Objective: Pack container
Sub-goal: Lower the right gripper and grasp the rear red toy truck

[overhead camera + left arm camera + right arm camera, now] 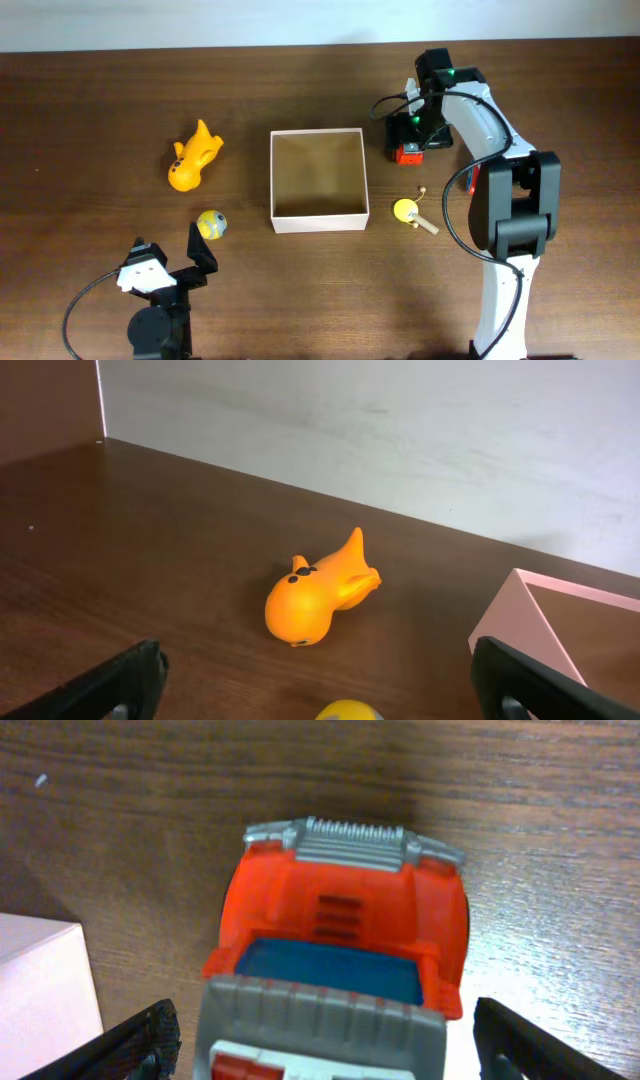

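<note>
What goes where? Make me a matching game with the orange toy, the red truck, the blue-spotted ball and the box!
Things:
1 orange toy
2 red truck
3 blue-spotted ball
4 container

Places:
A under the right end effector
B middle of the table
C close to the left end effector
D left of the container, farther back

Pairs: 1-D, 2-A, 3-C, 4-B

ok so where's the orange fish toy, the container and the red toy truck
orange fish toy (318, 592): left wrist view, middle of its body
container (320, 221): overhead view, on the white wall facing the robot
red toy truck (340, 915): right wrist view, on its red hood
</note>
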Action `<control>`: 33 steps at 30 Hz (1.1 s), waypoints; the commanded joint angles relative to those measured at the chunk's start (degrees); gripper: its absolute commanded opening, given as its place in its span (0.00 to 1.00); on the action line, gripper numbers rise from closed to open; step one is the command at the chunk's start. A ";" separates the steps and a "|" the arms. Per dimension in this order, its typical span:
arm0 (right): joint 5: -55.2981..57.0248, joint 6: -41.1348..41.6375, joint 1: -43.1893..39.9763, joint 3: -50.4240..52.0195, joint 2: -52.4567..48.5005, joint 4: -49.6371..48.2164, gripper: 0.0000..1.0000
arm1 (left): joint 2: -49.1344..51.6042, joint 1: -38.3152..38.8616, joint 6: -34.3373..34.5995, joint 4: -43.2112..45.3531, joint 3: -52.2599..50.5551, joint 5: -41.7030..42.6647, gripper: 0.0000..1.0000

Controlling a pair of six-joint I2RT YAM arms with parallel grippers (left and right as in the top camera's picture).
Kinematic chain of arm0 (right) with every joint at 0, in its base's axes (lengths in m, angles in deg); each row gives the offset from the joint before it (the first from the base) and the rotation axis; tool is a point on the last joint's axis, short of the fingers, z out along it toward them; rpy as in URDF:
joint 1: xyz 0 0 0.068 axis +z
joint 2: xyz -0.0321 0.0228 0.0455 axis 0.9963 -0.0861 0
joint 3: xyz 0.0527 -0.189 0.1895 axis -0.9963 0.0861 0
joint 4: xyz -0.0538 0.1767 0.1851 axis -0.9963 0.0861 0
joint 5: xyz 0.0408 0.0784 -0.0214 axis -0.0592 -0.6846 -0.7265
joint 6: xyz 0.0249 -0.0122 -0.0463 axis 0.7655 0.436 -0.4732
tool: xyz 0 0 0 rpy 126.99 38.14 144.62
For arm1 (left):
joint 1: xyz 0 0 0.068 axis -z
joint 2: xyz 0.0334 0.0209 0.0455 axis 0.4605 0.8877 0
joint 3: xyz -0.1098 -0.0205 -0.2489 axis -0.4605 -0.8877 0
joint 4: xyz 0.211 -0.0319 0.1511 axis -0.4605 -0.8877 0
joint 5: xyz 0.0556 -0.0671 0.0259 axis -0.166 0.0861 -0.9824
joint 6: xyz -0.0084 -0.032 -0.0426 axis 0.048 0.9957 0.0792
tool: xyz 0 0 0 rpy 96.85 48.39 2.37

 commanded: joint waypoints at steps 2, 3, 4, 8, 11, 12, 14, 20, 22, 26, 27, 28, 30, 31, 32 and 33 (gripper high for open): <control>1.70 0.28 0.28 0.07 -0.42 -0.92 0.86 | -0.28 -0.24 -1.14 0.15 -0.35 0.44 0.99; 2.12 0.24 0.28 0.07 -0.42 -0.98 0.85 | -0.28 -0.24 -1.14 0.15 -0.35 0.42 0.99; 2.14 0.22 0.28 0.07 -0.42 -1.03 0.84 | -0.28 -0.24 -1.14 0.15 -0.35 0.42 0.99; 2.10 -1.11 0.31 0.09 -0.42 -1.16 0.82 | -0.28 -0.24 -1.14 0.15 -0.35 0.44 0.99; 2.12 -2.69 0.33 0.85 -0.44 -1.79 0.83 | -0.28 -0.24 -1.14 0.15 -0.35 0.42 0.99; 2.14 -2.84 0.33 1.14 -0.42 -2.03 0.82 | -0.28 -0.24 -1.14 0.15 -0.35 0.44 0.99; 2.14 -3.69 0.28 2.01 -0.42 -2.54 0.83 | -0.28 -0.24 -1.14 0.15 -0.35 0.44 0.99; 2.10 -4.11 0.28 3.15 -0.42 -2.67 0.83 | -0.28 -0.24 -1.11 0.15 -0.35 0.42 0.99; 2.10 -4.11 0.28 3.17 -0.42 -2.78 0.82 | -0.28 -0.24 -1.11 0.15 -0.35 0.42 0.99; 2.10 -4.11 0.28 3.17 -0.42 -2.86 0.75 | -0.28 -0.24 -1.11 0.15 -0.35 0.44 0.99; 2.10 -4.11 0.28 3.17 -0.42 -2.86 0.73 | -0.28 -0.24 -1.14 0.15 -0.35 0.42 0.99; 2.10 -4.11 0.28 3.17 -0.42 -2.89 0.70 | -0.28 -0.24 -1.14 0.15 -0.35 0.44 0.99; 2.10 -4.11 0.28 3.17 -0.42 -2.91 0.69 | -0.28 -0.24 -1.14 0.15 -0.35 0.44 0.99; 2.10 -4.11 0.28 3.17 -0.42 -2.91 0.69 | -0.28 -0.24 -1.14 0.15 -0.35 0.42 0.99; 2.10 -4.11 0.28 3.17 -0.42 -2.91 0.68 | -0.28 -0.24 -1.14 0.15 -0.35 0.44 0.99; 2.10 -4.11 0.28 3.17 -0.44 -2.93 0.67 | -0.28 -0.24 -1.14 0.15 -0.35 0.42 0.99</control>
